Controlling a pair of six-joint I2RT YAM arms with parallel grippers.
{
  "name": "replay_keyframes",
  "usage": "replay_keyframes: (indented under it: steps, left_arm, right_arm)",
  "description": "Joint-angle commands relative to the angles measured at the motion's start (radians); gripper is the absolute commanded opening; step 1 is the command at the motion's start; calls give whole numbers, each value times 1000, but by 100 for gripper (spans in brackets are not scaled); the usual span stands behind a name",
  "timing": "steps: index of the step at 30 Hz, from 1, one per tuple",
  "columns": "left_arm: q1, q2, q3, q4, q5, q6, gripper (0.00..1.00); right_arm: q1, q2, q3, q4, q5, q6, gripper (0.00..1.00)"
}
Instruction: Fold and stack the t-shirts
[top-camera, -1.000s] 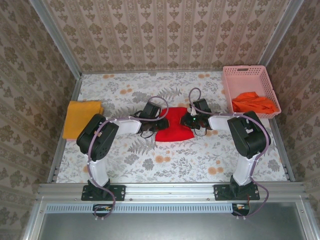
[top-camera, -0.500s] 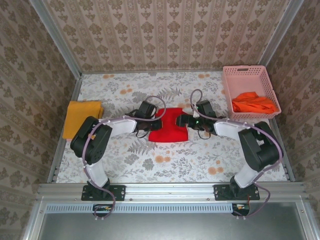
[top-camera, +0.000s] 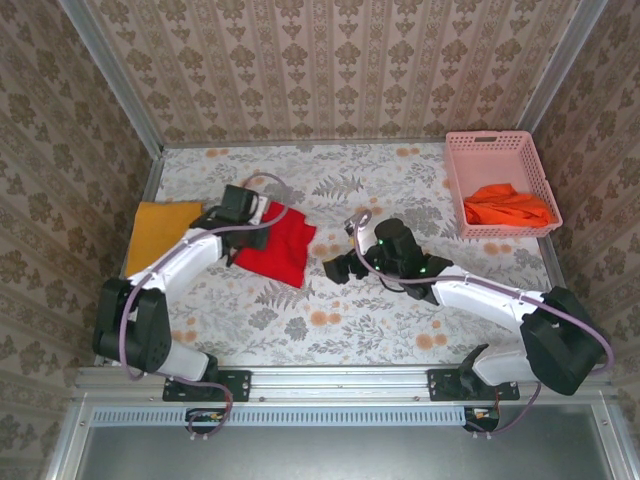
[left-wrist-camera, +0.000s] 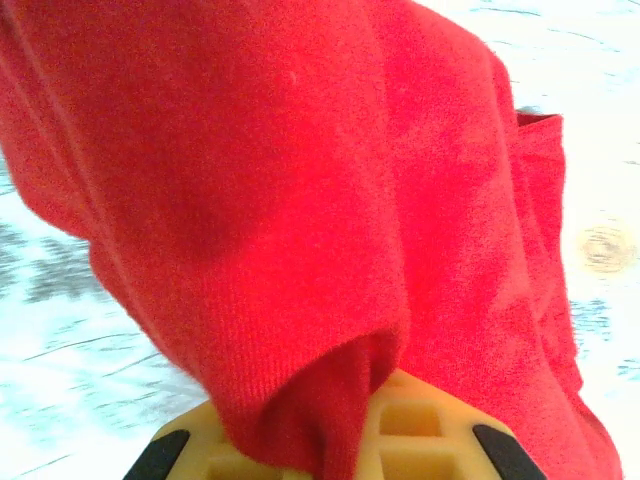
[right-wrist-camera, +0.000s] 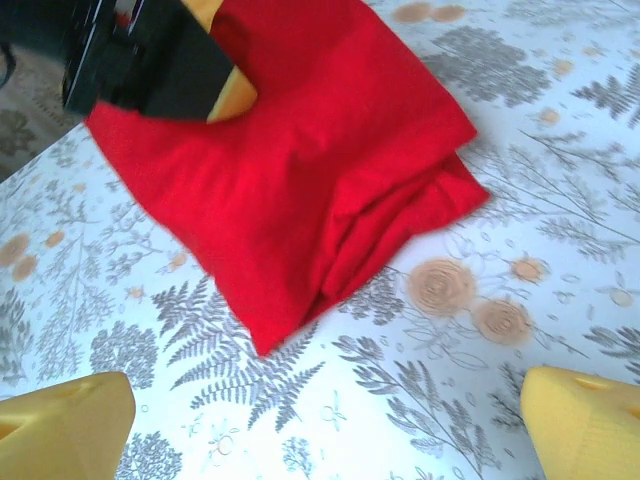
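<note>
The folded red t-shirt (top-camera: 281, 246) lies left of the table's middle, and my left gripper (top-camera: 250, 213) is shut on its far left edge. In the left wrist view the red t-shirt (left-wrist-camera: 300, 180) drapes over the gripper's (left-wrist-camera: 335, 440) yellow fingers (left-wrist-camera: 425, 430). My right gripper (top-camera: 336, 268) hovers open just right of the shirt, touching nothing. Through the right wrist camera the red t-shirt (right-wrist-camera: 300, 170) lies ahead of the open right gripper (right-wrist-camera: 325, 440), with the left gripper (right-wrist-camera: 190, 85) on its far corner. A folded mustard-yellow t-shirt (top-camera: 165, 236) rests at the left edge. An orange t-shirt (top-camera: 508, 205) sits crumpled in the basket.
The pink plastic basket (top-camera: 497, 150) stands at the back right corner. Metal rails border the flowered tabletop (top-camera: 400, 330), and patterned walls enclose it on three sides. The left arm stretches from the left side to the red shirt.
My left gripper has dragged the red t-shirt leftward toward the yellow one. My right gripper has let go of it, opened and drawn back toward the near middle.
</note>
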Motion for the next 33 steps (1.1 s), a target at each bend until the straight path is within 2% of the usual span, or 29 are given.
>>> replay_keyframes:
  steps: [1,6,12,17,26,33]
  left_arm:
    - [91,-71,-20,-60,35,161,0]
    - [224,-133,-10,-91,60,293,0]
    - [380,-148,59,-160,159,411,0]
    - [431,-121,160,-241,143,508,0]
    - [540,-100,302,-338,221,525,0]
    - [594,-77,372,-377,217,547,0]
  right_arm:
    - [24,16,54,40,-1,-63,100]
    - [43,51,86,56,-12,-72,100]
    - [47,95,89,69,-16,-73,100]
    - [46,103,85,65,-11,-75,100]
    - [44,120,85,82,4,-71,100]
    - [45,138,99,76,3,-78,100]
